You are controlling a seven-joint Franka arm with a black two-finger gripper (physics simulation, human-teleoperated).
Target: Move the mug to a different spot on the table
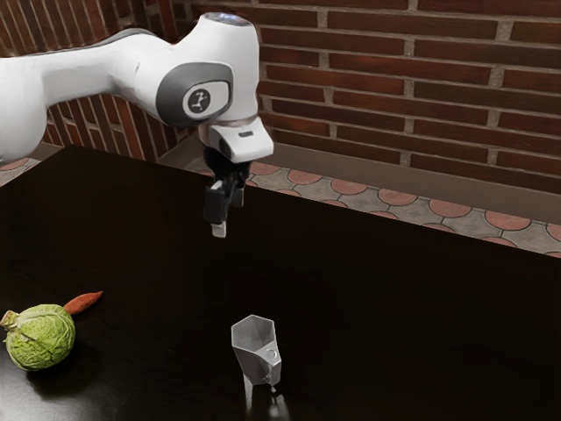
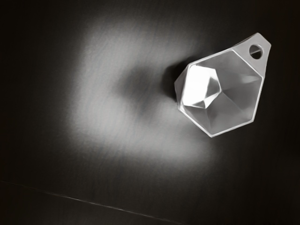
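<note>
1. no step is done yet: the mug [image 1: 255,349] stands untouched at lower centre of the desk [image 1: 394,298].
2. the pincer [image 1: 224,215] hangs well above it at centre left, jaws apart, holding nothing.
3. left: descend, grasp, carry, set down.

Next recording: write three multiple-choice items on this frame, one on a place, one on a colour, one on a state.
1. Where does the cabbage lie from the mug? A toward the exterior view's left; B toward its right; C inside it.
2. The mug's colour? A red; B grey; C green.
3. The mug's state? A upright on the table; B on its side; C lifted in the air.
1 A: it lies beside the carrot, left of the mug. 2 B: grey faceted walls. 3 A: it stands open side up, the hand above and apart.
</note>
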